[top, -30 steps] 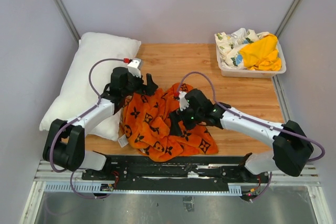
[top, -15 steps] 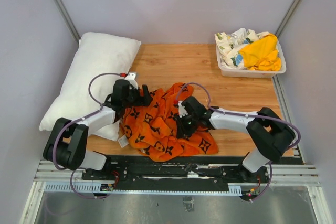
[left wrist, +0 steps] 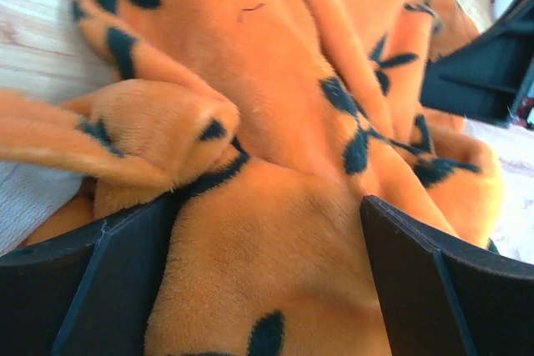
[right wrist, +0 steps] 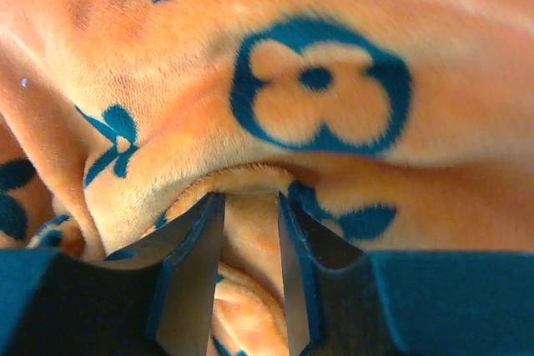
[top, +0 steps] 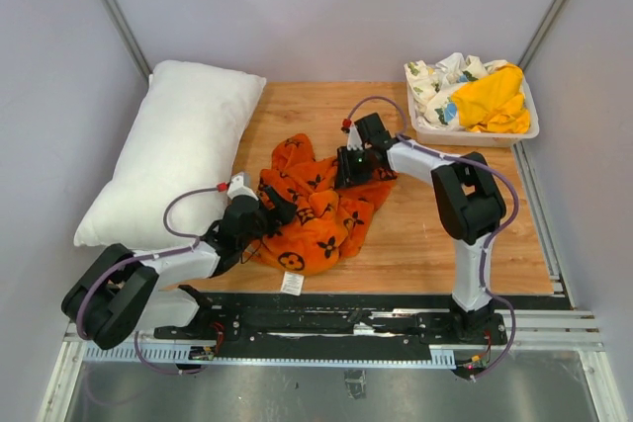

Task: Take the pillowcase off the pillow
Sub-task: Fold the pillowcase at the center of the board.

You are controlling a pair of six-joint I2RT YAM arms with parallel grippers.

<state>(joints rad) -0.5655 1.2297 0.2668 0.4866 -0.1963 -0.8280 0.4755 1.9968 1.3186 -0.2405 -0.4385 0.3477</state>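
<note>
Pillowcase: crumpled orange heap, mid-table toward near edge, off pillow. Pillow bare, along left edge, just beside heap. Right gripper at heap's far side, jaws nearly together, pinching fabric fold; right arm reaching far out, forearm bent back leftward. Left gripper at heap's left side, jaws spread wide, plush fabric between, unclamped; left arm low along near edge. Bin of cloths, far right corner.

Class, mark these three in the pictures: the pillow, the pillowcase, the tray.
pillow (top: 168, 145): top view, middle of its white face.
pillowcase (top: 331, 224): top view, centre of the orange heap.
tray (top: 475, 137): top view, its near white wall.
</note>
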